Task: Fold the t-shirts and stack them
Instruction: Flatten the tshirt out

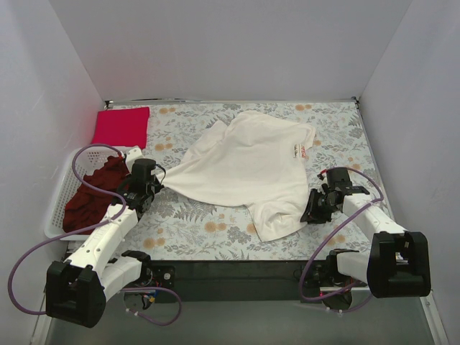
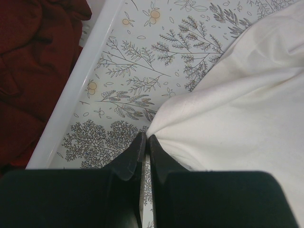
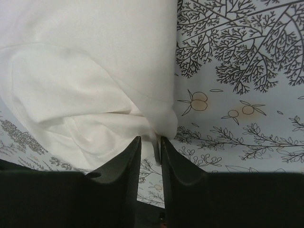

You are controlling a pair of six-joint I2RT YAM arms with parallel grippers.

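The cream-white t-shirt [image 1: 244, 165] lies spread on the floral table cloth, its small red print [image 1: 302, 149] near the far right. My left gripper [image 1: 159, 177] is shut on the shirt's left corner, which is drawn out to a point [image 2: 156, 124]. My right gripper [image 1: 307, 210] is at the shirt's near right corner; its jaws stand a narrow gap apart with a bunched fold of the shirt [image 3: 164, 123] between the tips. The crimson-pink t-shirt [image 1: 121, 126] lies folded at the far left. The dark maroon t-shirt [image 1: 90, 194] is crumpled in the basket and also shows in the left wrist view [image 2: 33, 71].
The white lattice basket [image 1: 57, 188] stands along the left edge, its rim [image 2: 80, 85] close to my left gripper. White walls enclose the table on three sides. The table's black front edge [image 1: 237, 269] runs between the arm bases.
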